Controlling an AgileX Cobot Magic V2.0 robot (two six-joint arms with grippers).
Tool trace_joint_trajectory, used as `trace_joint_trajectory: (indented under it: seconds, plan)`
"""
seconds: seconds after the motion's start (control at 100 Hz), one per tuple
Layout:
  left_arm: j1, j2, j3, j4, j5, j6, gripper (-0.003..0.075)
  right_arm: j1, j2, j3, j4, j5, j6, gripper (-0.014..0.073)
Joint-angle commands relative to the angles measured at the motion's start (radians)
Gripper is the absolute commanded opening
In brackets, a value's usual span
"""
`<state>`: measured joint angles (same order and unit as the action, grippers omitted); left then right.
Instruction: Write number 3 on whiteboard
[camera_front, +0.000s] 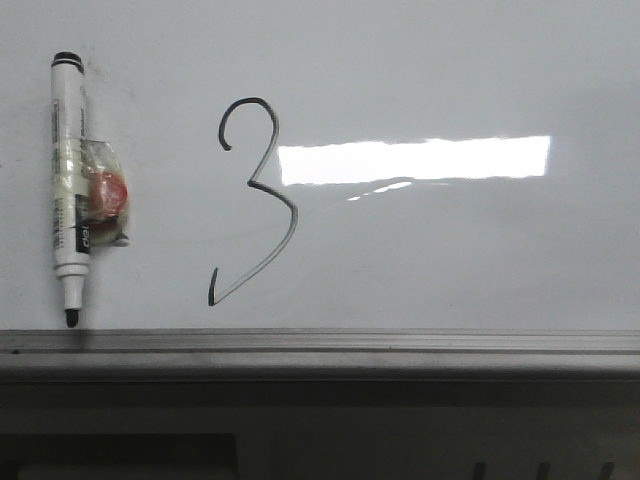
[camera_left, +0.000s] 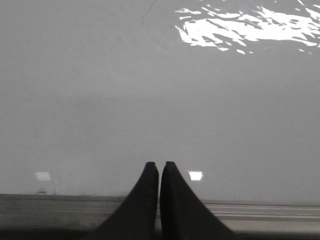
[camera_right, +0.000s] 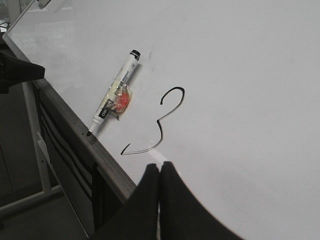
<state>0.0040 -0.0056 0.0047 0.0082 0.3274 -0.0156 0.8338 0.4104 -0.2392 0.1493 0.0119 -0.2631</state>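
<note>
The number 3 (camera_front: 255, 200) is drawn in thin dark line on the whiteboard (camera_front: 450, 70), left of centre. It also shows in the right wrist view (camera_right: 159, 124). A white marker (camera_front: 68, 180) with black cap end up and tip down stands against the board at the far left, its tip on the grey bottom rail (camera_front: 320, 343); a clear wrap with an orange patch clings to it. It also shows in the right wrist view (camera_right: 112, 92). My left gripper (camera_left: 159, 164) is shut and empty before bare board. My right gripper (camera_right: 159, 165) is shut and empty, just below the 3's tail.
A bright rectangular light reflection (camera_front: 415, 160) lies on the board right of the 3. Below the rail is a dark frame and stand (camera_right: 75, 165). A dark shape (camera_right: 17, 70), maybe the other arm, shows at the right wrist view's edge.
</note>
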Motion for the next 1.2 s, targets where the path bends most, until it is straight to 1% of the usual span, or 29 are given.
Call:
trace_joint_trajectory:
  seconds: [0.0, 0.57, 0.64, 0.72, 0.76, 0.88, 0.95, 1.19]
  plan:
    - [0.001, -0.025, 0.030, -0.008, -0.071, -0.001, -0.0020, -0.007, 0.004, -0.028, -0.012, -0.085, 0.000, -0.0064]
    - [0.001, -0.025, 0.030, -0.008, -0.071, -0.001, -0.0020, -0.007, 0.004, -0.028, -0.012, -0.087, 0.000, -0.0064]
    - [0.001, -0.025, 0.030, -0.008, -0.071, -0.001, -0.0020, -0.007, 0.004, -0.028, -0.058, -0.087, 0.020, -0.0064]
    - [0.001, -0.025, 0.030, -0.008, -0.071, -0.001, -0.0020, -0.019, 0.004, -0.028, -0.172, -0.087, 0.131, -0.0064]
    - [0.001, -0.025, 0.030, -0.008, -0.071, -0.001, -0.0020, -0.032, 0.004, -0.028, -0.208, -0.087, 0.171, -0.0064]
    - [0.001, -0.025, 0.030, -0.008, -0.071, -0.001, -0.0020, -0.119, 0.004, -0.028, -0.211, -0.087, 0.185, -0.0064]
    - [0.001, -0.025, 0.030, -0.008, -0.071, -0.001, -0.0020, -0.199, 0.004, -0.028, -0.211, -0.089, 0.185, -0.0064]
    - [0.001, -0.025, 0.030, -0.008, -0.071, -0.001, -0.0020, -0.575, 0.004, -0.028, -0.211, -0.089, 0.185, -0.0064]
